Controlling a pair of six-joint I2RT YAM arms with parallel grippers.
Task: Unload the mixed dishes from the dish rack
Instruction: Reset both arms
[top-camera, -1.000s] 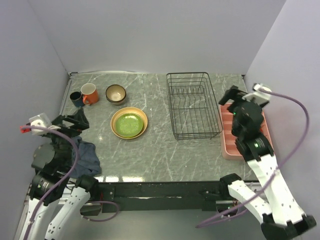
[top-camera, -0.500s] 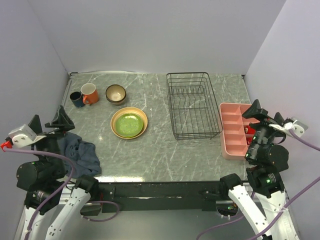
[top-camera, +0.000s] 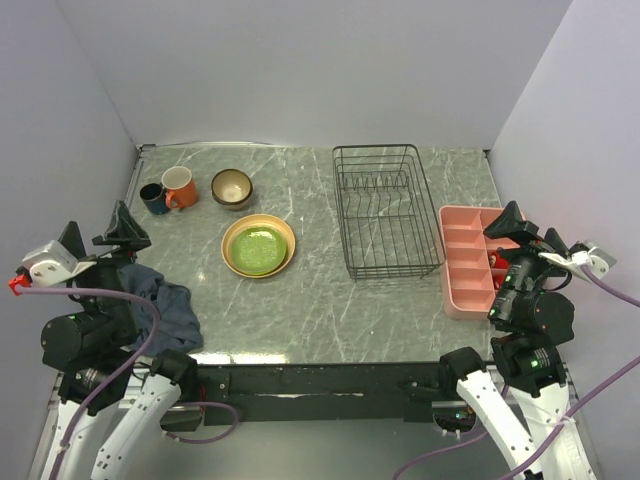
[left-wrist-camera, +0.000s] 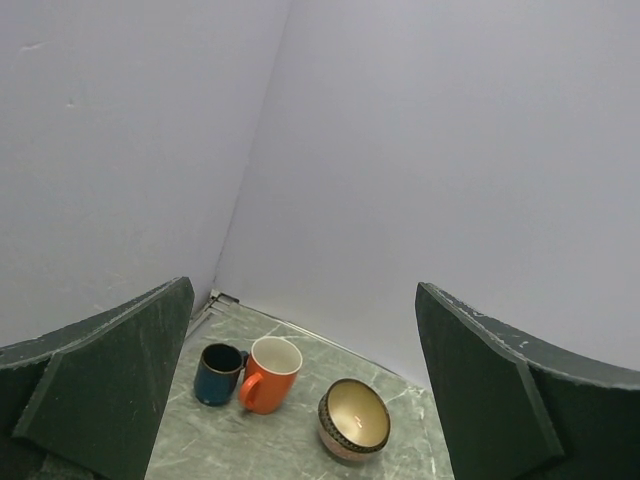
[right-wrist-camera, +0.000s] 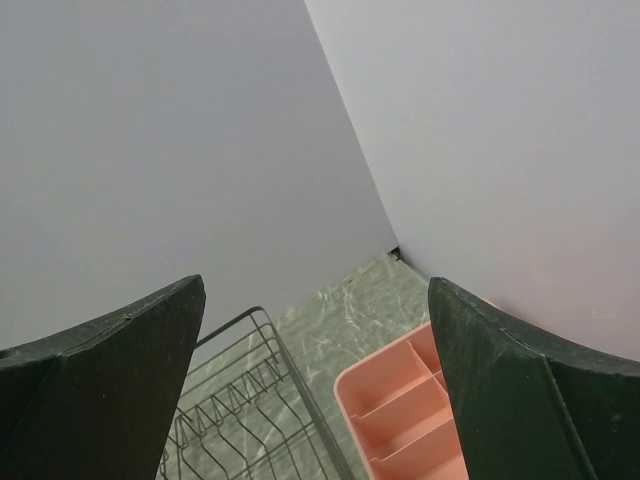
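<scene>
The black wire dish rack (top-camera: 388, 212) stands at the table's middle right and holds no dishes; its far corner shows in the right wrist view (right-wrist-camera: 250, 410). A green plate (top-camera: 258, 247) lies on a tan plate (top-camera: 284, 236) left of the rack. The orange mug (top-camera: 180, 187) (left-wrist-camera: 268, 373), the dark-blue cup (top-camera: 152, 197) (left-wrist-camera: 218, 372) and a brown bowl (top-camera: 231, 188) (left-wrist-camera: 354, 418) stand at the back left. My left gripper (top-camera: 98, 238) (left-wrist-camera: 310, 400) is open and empty, near the left edge. My right gripper (top-camera: 530, 232) (right-wrist-camera: 315, 390) is open and empty, above the pink tray.
A pink divided tray (top-camera: 462, 262) (right-wrist-camera: 400, 410) lies right of the rack with a red item (top-camera: 497, 262) in it. A crumpled blue cloth (top-camera: 165, 308) lies at the front left. Grey walls close in the table on three sides.
Both arms have moved up. The right gripper moved a little to the right. The left gripper moved left. The dishes did not move.
</scene>
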